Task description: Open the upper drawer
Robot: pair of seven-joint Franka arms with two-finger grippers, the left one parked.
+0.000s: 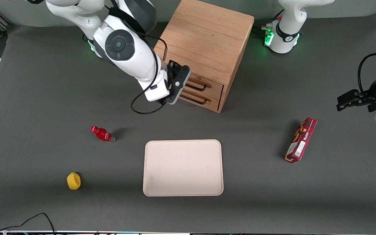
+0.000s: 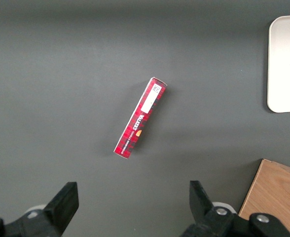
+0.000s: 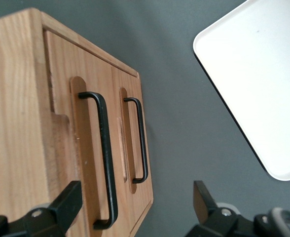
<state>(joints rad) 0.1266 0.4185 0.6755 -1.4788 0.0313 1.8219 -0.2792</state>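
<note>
Front view: the gripper (image 1: 174,85) sits at upper centre of the frame, just in front of the closed upper drawer (image 1: 204,85) of the oak cabinet (image 1: 207,39). A cream tray (image 1: 183,168) lies on the tabletop (image 1: 44,98) at lower centre.

Right wrist view: the jaws stand wide and empty near the upper drawer's black handle (image 3: 104,158).

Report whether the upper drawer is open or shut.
Shut: the upper drawer sits flush in the cabinet. The open gripper hovers before its handle.
</note>
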